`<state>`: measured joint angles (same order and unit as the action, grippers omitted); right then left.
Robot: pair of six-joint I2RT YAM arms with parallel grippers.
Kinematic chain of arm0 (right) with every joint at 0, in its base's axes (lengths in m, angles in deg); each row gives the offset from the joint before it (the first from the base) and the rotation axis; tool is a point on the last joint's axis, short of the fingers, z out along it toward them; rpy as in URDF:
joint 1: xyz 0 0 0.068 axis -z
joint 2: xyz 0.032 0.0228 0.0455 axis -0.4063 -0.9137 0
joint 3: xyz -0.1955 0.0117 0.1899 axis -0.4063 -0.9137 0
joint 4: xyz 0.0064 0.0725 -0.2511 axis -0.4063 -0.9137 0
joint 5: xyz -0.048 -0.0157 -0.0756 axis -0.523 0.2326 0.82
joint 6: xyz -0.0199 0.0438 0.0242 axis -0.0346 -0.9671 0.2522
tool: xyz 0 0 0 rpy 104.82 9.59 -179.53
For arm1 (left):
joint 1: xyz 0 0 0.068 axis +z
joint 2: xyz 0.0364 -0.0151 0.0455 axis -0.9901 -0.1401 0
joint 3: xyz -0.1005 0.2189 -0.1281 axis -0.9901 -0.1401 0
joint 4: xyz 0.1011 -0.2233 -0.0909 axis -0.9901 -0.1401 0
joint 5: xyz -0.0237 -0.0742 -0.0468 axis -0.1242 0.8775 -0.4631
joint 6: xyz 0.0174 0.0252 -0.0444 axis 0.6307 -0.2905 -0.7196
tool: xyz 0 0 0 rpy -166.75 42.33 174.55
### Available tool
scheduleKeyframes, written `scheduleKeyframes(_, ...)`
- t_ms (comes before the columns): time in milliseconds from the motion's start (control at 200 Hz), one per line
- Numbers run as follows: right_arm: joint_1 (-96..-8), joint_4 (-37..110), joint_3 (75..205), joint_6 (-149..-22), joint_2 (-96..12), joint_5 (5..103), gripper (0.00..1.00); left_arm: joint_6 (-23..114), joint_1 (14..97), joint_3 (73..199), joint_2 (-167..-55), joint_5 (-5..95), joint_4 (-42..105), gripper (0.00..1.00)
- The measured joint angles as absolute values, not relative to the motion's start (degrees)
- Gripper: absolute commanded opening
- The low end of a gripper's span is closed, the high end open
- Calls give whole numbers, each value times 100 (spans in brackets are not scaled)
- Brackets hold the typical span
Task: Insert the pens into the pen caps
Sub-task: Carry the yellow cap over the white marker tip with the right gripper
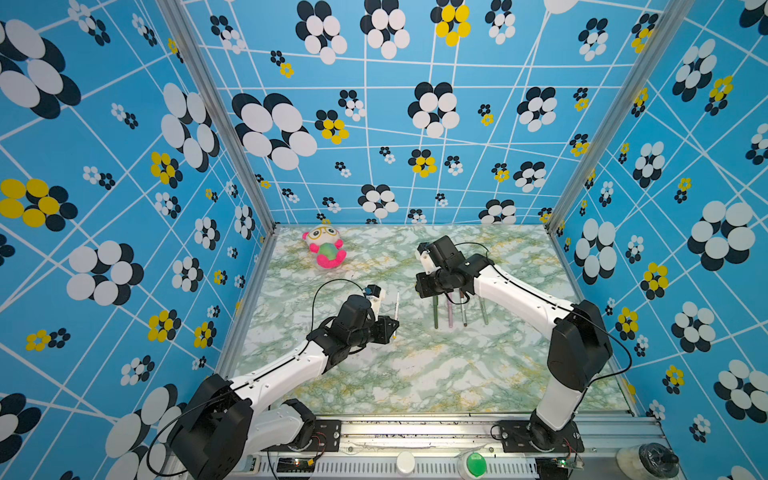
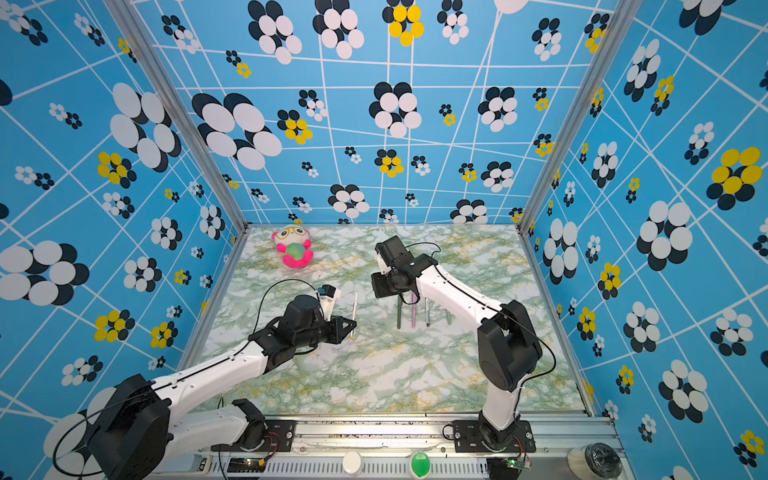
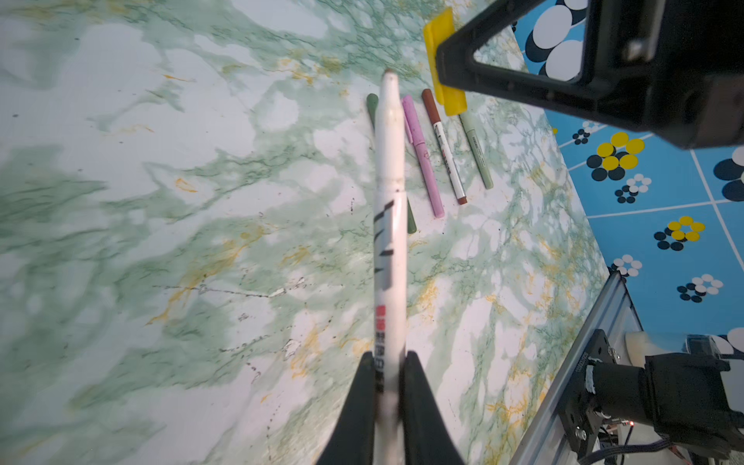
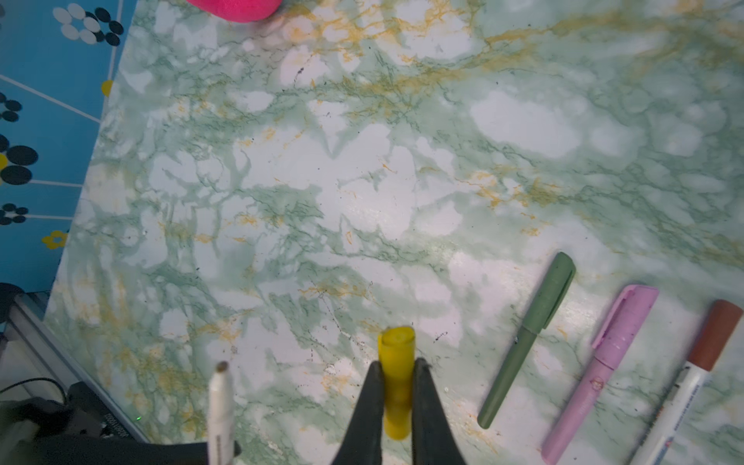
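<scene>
1. left claw (image 3: 389, 356): pinching the white pen (image 3: 389, 169) near its rear, tip jutting ahead of the fingers.
2. right claw (image 4: 398, 364): pinching the yellow cap (image 4: 397, 344) crosswise.
3. four capped pens (image 4: 527, 342): flat on the table (image 4: 362, 181), beside the right claw.

A pink-and-white plush toy (image 1: 325, 248) lies near the far left corner of the green-marbled tabletop (image 1: 415, 374), blue flowered walls (image 1: 415, 124) around.

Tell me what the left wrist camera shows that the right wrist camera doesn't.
Only the left wrist: the pale green pen. Only the right wrist: the edge of the pink plush toy. Both: the white pen in the left gripper, the yellow cap in the right gripper, and the dark green pen, the pink pen and the brown-capped pen lying on the table.
</scene>
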<state>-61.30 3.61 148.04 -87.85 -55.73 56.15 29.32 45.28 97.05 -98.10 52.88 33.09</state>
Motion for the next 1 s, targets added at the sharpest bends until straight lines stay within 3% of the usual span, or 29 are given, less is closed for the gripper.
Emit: scheduleKeyframes(1000, -6127, 964, 14599, -9862, -5219, 5340, 8, 3042, 4253, 10079, -10365, 5581, 3549, 0)
